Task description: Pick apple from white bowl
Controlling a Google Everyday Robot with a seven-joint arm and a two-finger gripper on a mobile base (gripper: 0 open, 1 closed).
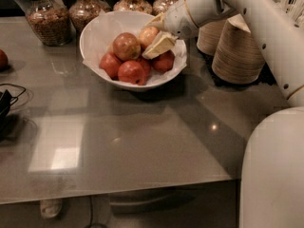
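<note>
Since the job is to lift one fruit out of a crowded dish, I read the scene from the left edge inward. At the far left a dark red apple [2, 60] lies alone on the grey table [142, 146], with a black cable [9, 99] below it; neither concerns me. Along the upper left stand glass jars [43, 18] of dry goods, close behind the white bowl [90, 39], so I judge an approach from that side would be cramped.

Inside the bowl, on its crinkled paper liner [102, 27], a brownish mottled apple [126, 45] sits high on several deep-red apples [132, 72]. The pale apple [146, 33] I want rests at the back of the pile, upper centre of the frame, beside the mottled one.

My gripper [152, 38] reaches in from the upper right, over the far rim, and is set about that pale apple. Whether it is clenched on the fruit or merely placed around it, I cannot tell. Further right, stacks of beige bowls [237, 51] stand just under my arm [256, 27], and a careless lift could brush them.
</note>
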